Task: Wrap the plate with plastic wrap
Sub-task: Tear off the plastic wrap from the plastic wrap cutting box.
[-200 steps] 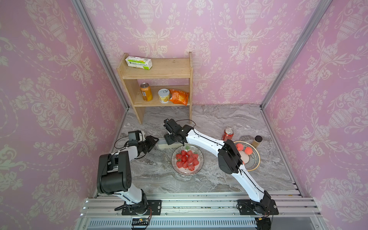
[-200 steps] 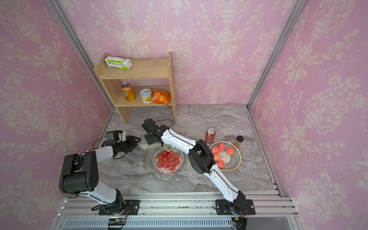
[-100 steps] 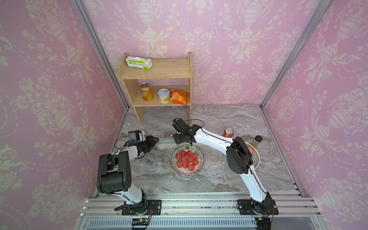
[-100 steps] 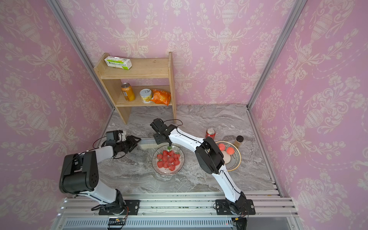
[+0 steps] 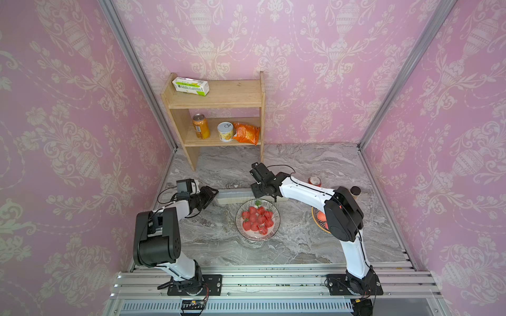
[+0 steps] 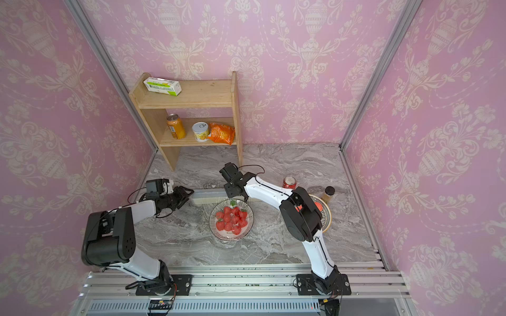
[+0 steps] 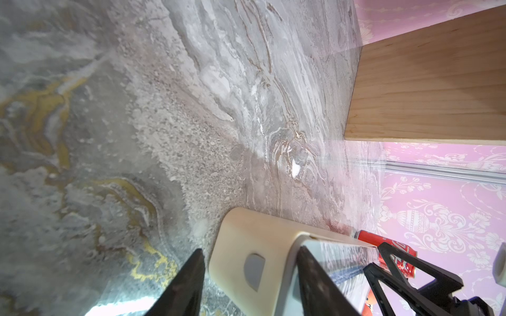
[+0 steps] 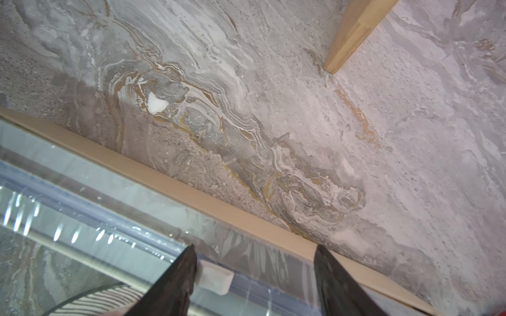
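**Ana:** Left jaws first: roughly half open and closed onto the end of the dispenser box point(image 7: 260, 232), their fingers point(image 7: 186, 281) against either side, pinning it to the desk point(image 7: 137, 136).

**Ben:** And the right jaws?

**Ana:** Spread wide, gripping nothing. Their fingers point(image 8: 175, 281) hang just above the plastic wrap point(image 8: 109, 232), which lies glossy and streaked along the box's mouth.

**Ben:** Where's all that against the plate?

**Ana:** In both top views the box lies flat on the desk, and the plate point(image 5: 257, 238) of strawberries point(image 5: 257, 219) sits just beside its long side, nearer the robot's base. I see clear film over the fruit, so the covering looks already begun.

**Ben:** How will that film handle?

**Ana:** Next to weightless, I'd say, and limp, clingy and easy to tear. Let it go slack and it probably folds onto itself and sticks.

**Ben:** So where do you pinch it?

**Ana:** On the loose leading edge, near its middle, so it lies square across the plate. The box looks light too. Without that left hold, I reckon it drags along with the pull.
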Controlling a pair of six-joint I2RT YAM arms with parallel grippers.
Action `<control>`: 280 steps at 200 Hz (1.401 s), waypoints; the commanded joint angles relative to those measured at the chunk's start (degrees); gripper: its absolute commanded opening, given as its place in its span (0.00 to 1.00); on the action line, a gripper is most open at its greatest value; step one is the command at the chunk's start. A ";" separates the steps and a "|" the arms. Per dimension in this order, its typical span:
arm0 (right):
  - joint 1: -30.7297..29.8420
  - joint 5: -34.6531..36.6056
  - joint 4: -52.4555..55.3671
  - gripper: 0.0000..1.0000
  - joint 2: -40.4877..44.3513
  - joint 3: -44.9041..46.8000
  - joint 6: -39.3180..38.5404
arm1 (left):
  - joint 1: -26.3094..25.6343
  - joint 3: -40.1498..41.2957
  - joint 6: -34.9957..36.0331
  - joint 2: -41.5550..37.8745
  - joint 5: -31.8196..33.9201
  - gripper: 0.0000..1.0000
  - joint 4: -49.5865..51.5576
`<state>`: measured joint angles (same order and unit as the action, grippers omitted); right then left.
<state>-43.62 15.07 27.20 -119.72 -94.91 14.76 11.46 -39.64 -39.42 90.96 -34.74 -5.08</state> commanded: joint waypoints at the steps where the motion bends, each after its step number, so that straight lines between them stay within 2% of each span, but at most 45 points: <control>1: 2.32 5.12 1.99 0.69 0.78 3.51 -0.71 | 0.27 1.67 2.20 2.47 8.90 0.55 9.69; 107: 8.91 7.77 1.02 0.71 6.55 12.57 1.06 | 0.23 1.58 2.41 2.21 9.34 0.55 10.39; 217: 13.39 8.78 2.36 0.71 10.42 14.82 2.25 | 0.23 1.52 2.25 2.47 8.76 0.55 10.13; 248: 13.39 5.10 0.49 0.80 14.69 14.14 1.55 | 0.23 1.24 1.98 2.22 8.12 0.57 9.83; 280: 13.38 -3.45 -1.60 0.92 20.36 15.68 2.37 | 0.23 0.42 1.75 0.07 7.70 0.61 10.48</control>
<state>-30.52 17.54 26.20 -105.06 -80.20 16.45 11.44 -40.01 -38.41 90.74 -34.57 -3.64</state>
